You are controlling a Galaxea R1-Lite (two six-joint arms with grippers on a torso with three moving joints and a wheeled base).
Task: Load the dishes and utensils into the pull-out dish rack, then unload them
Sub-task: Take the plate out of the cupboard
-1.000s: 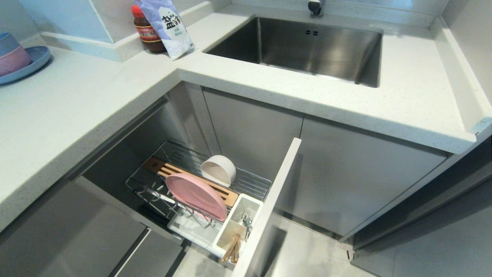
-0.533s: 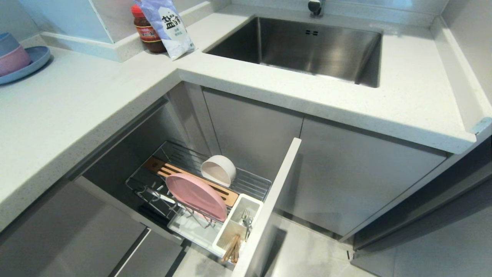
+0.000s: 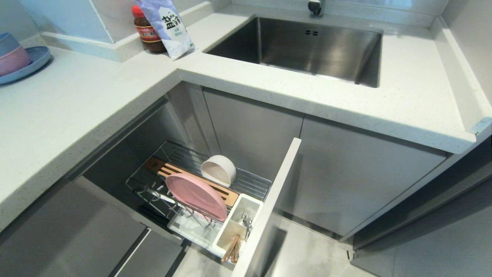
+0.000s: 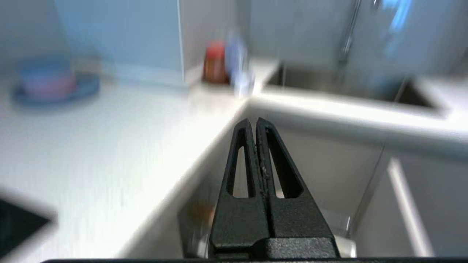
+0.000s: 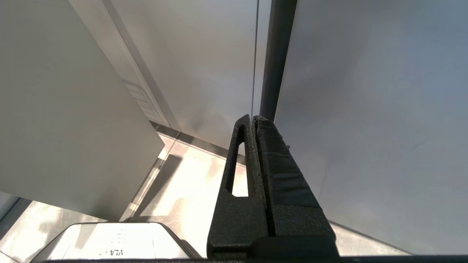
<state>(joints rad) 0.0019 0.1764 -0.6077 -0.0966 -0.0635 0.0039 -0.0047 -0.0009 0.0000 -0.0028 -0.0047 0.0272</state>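
Head view unchanged over the last second: pink plate [image 3: 196,196], bowl [image 3: 218,169], fork [image 3: 246,221], chopsticks [image 3: 231,248] sit racked. Both my grippers pinched closed, empty; unloading pending.

Head view: bright, even, cool daylight on the countertop [image 3: 88,100]; the sink [image 3: 307,46] walls show soft sheen, and the cabinet recess around the dish rack [image 3: 250,184] lies in shadow, lines bowing slightly toward the frame edges. Left wrist view: heavy motion blur smears everything but the left gripper [image 4: 255,122], with countertop glare washed white. Right wrist view: sharp, a bright floor patch [image 5: 190,171] with soft shadows.
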